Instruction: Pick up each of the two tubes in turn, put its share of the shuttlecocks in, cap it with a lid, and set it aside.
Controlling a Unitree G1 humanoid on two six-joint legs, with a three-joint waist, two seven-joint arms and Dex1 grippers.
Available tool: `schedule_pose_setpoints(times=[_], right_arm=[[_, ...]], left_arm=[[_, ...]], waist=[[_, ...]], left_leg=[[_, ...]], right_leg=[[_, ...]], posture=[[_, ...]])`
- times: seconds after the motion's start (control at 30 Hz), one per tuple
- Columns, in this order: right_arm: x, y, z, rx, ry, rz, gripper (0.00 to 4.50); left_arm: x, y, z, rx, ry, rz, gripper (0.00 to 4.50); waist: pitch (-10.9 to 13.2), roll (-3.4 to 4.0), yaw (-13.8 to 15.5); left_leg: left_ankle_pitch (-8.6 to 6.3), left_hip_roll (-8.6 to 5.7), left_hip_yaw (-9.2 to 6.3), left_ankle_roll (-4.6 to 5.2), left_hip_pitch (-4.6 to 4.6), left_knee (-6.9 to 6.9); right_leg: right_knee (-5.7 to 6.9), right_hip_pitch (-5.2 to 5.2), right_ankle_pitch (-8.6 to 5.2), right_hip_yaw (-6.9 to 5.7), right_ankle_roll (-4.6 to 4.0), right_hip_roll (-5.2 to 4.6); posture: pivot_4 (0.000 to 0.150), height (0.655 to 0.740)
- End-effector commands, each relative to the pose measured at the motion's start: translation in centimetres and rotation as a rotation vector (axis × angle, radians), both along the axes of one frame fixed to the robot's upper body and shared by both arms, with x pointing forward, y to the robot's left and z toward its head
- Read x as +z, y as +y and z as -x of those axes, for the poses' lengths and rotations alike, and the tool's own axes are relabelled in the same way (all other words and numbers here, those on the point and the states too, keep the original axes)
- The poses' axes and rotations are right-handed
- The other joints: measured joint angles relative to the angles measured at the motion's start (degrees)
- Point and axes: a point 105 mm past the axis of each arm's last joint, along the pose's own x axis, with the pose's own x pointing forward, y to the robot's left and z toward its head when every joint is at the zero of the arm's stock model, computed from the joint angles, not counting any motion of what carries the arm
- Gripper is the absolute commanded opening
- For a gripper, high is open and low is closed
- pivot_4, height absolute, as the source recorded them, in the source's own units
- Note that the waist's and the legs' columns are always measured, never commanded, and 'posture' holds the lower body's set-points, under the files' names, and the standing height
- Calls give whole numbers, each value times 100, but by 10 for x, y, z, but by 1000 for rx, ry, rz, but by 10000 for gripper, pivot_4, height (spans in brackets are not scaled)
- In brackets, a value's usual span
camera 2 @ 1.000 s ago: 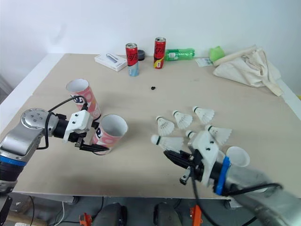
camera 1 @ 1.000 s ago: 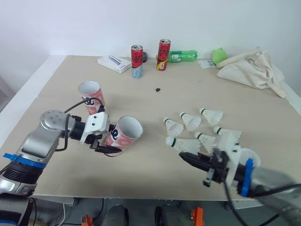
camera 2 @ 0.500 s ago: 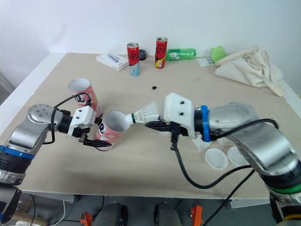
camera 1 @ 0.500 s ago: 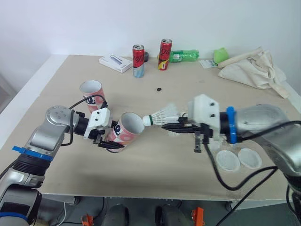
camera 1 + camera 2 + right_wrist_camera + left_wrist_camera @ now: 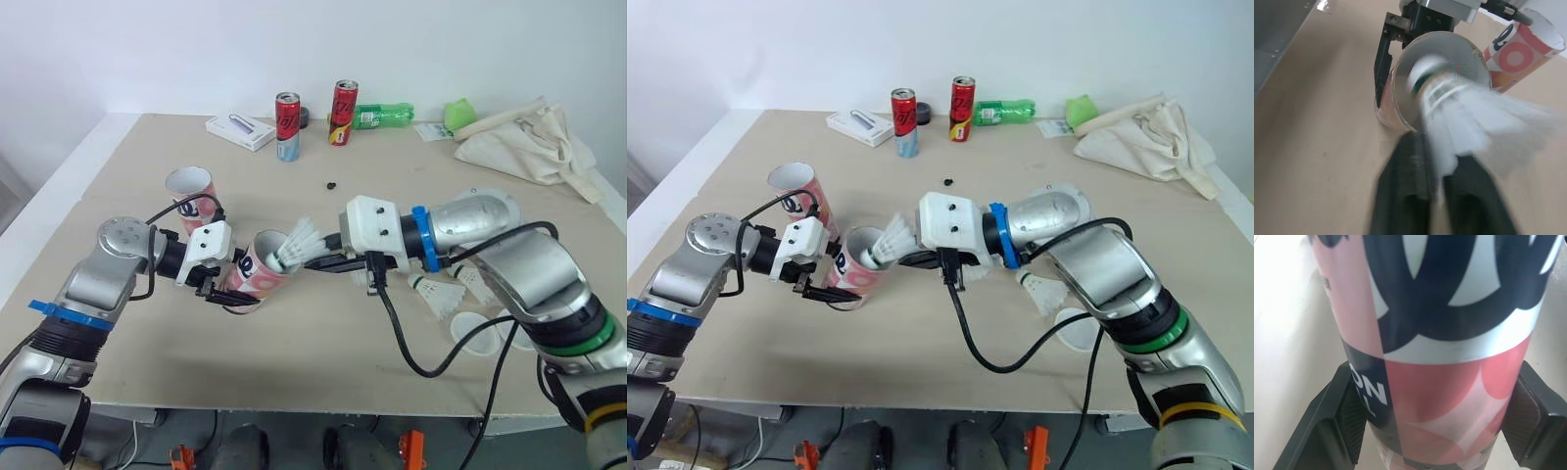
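the left gripper is clamping the tube tilted, mouth towards the right gripper, which is pinching a shuttlecock and presenting it cork-first at the tube's mouth.

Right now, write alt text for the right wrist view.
The right gripper holds a white shuttlecock, cork first, in the open mouth of a tilted pink tube over a tan table. A second tube stands behind it.

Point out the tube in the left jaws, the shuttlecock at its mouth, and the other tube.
held tube (image 5: 257,277): left eye view, on its pink printed side wall.
shuttlecock (image 5: 302,238): left eye view, on the white feather skirt.
other tube (image 5: 196,211): left eye view, on its upright side wall.
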Motion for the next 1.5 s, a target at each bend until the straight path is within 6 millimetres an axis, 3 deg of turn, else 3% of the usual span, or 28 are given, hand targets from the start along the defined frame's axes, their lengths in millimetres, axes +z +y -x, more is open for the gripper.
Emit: schedule_pose_setpoints(times=[0.03,0.1,0.23,0.37,0.43,0.53,0.6,0.8,1.13,1.5], right_arm=[[11,2,-6,-7,-47,5,26733],[18,-1,-5,-16,-26,-27,35779],[32,-25,7,-27,78,-113,35779],[27,-52,29,-67,211,-198,35779],[13,-62,30,-201,282,-304,35779],[-41,-79,37,-445,411,-286,35779],[-58,-82,44,-522,436,-288,35779],[-89,-77,24,-744,424,-325,35779],[-96,-77,-15,-874,368,-322,35779],[-102,-62,-45,-904,373,-322,35779]], left_arm=[[-1,-3,-1,11,-2,0,32363],[-1,-4,-1,11,-2,3,32363],[-1,-5,0,9,-2,7,32363],[-2,-5,2,7,1,8,32363],[-3,-3,3,11,4,8,32363],[-4,-2,4,16,6,7,32363],[-5,-1,6,16,10,7,32363],[-6,-1,6,16,12,5,32363],[-5,-5,5,18,10,12,32363],[-5,-4,3,44,19,21,32363]], waist=[[0,0,4],[0,0,7],[1,1,19],[0,0,44],[-1,-3,45],[-1,-1,50],[-2,2,48],[-4,-4,-11],[-2,-1,-3],[-2,-1,0]], left_leg=[[0,1,-1,0,0,0],[0,0,-3,0,-1,0],[0,-3,-3,0,-3,1],[-2,-14,-13,2,-9,1],[-2,-14,-19,2,-10,-1],[-2,-8,-29,1,-9,-3],[1,-9,-29,-2,-13,-4],[14,-1,-10,5,10,-3],[26,-1,-9,-7,5,-11],[25,-5,-11,-6,0,-12]], right_leg=[[1,0,0,-1,-1,0],[1,0,0,-4,-1,0],[1,0,-1,-5,-1,-7],[-7,5,0,-14,2,-21],[-8,8,0,-11,3,-22],[-3,11,-4,-12,-4,-26],[1,4,-4,-11,-4,-20],[-1,12,-8,-4,31,-3],[-3,6,-4,-2,29,3],[-6,4,-4,-5,28,-3]], posture=[[1500,7324],[1500,7324],[1500,7324],[1500,7324],[1500,7324],[1500,7324],[1500,7324],[1500,7324],[1500,7324],[1500,7324]])
